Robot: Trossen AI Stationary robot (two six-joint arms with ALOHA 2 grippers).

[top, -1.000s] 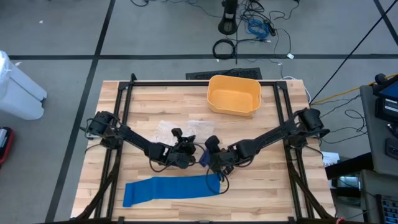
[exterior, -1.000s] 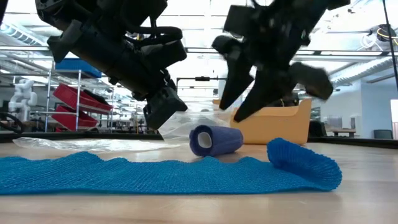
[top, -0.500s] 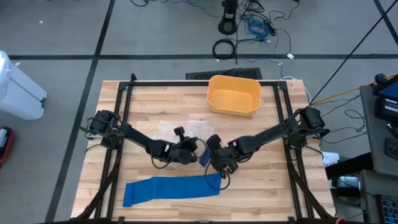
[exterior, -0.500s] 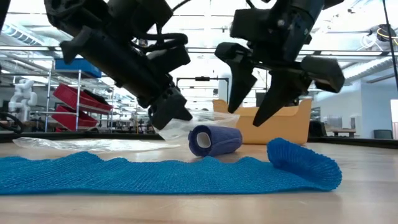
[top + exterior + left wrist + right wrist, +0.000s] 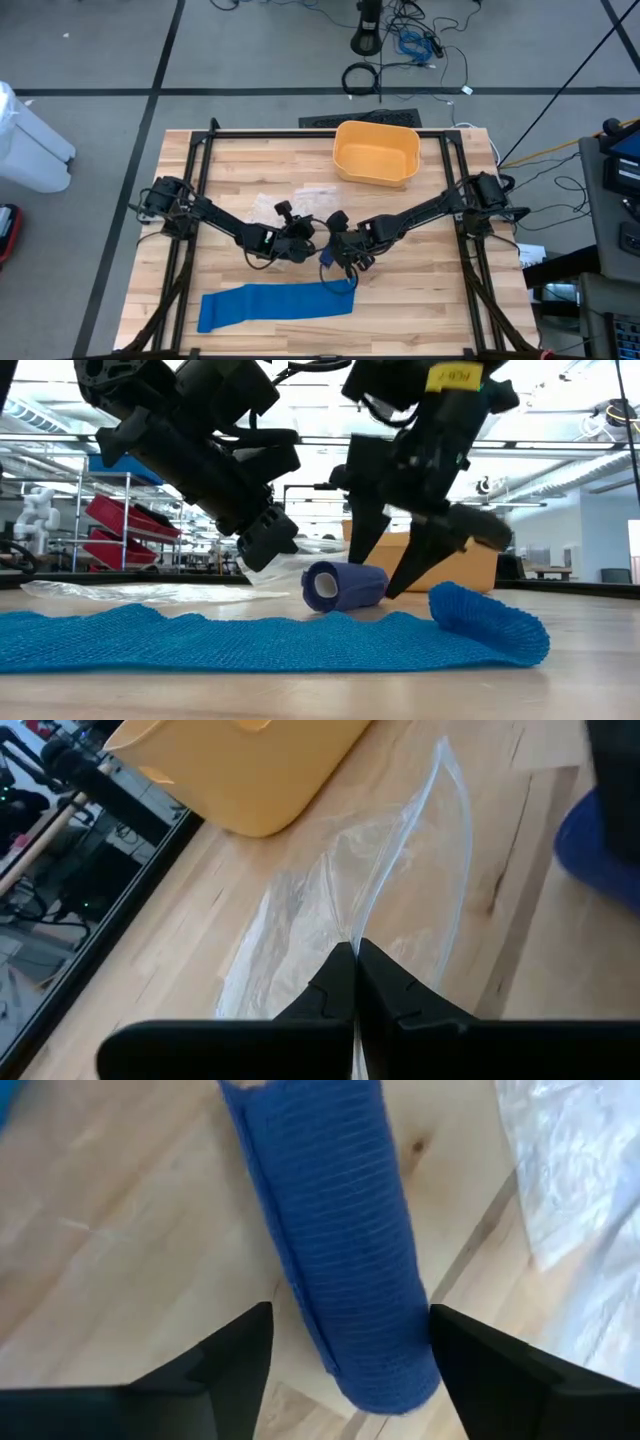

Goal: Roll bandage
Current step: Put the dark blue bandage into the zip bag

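Bandage work looks barely begun, as we read it. We see two blue pieces: a tight blue roll lying on its side on the wooden table, and a long flat bandage strip spread out near the table's front edge, with only its right end curled over.

Our right gripper hangs directly above the roll with its fingers partly spread and closing, one on each side of the roll and holding nothing; in its wrist view the roll lies between the two fingers, apart from both. The flat strip lies just beyond that gripper toward the front edge, and the curled end sits near it on the same side.

Our left gripper sits just beside the right one, jaws pressed together, tips at the edge of a clear plastic bag. We cannot tell whether it pinches the bag or merely rests by it. A yellow bin stands well behind both grippers.

We judge nearly all the rolling of the strip is left.

For writing, we find only a yellow label on the right arm, too small for us to read.
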